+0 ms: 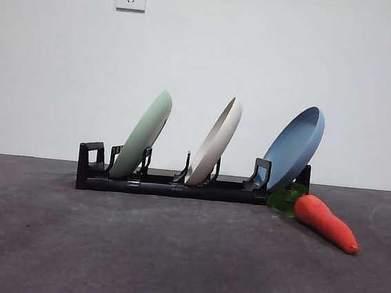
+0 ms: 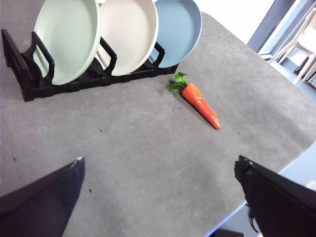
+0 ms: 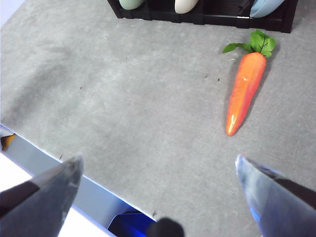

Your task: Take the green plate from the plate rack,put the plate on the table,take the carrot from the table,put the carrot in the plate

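Standing tilted in the end slot of the black plate rack [image 1: 178,185], the green plate [image 1: 143,134]: pale mint, matte, round and shallow, raised rim all the way round, leaning the same way as its neighbours. Next along, a cream plate [image 1: 216,143] in the middle slot, then a blue plate [image 1: 295,148] at the other end. Rack set toward the far edge of the dark grey table [image 1: 137,252]. Just beside the rack's blue-plate end, flat on the table, the carrot [image 1: 321,219]: glossy orange-red, tapering to a point, dark green leaves nearly touching the rack's end. Left gripper [image 2: 160,173] up over the near part of the table, jaws spread wide, holding nothing. Right gripper [image 3: 158,170] likewise over the near edge, jaws wide apart, nothing between them, carrot well ahead of it.
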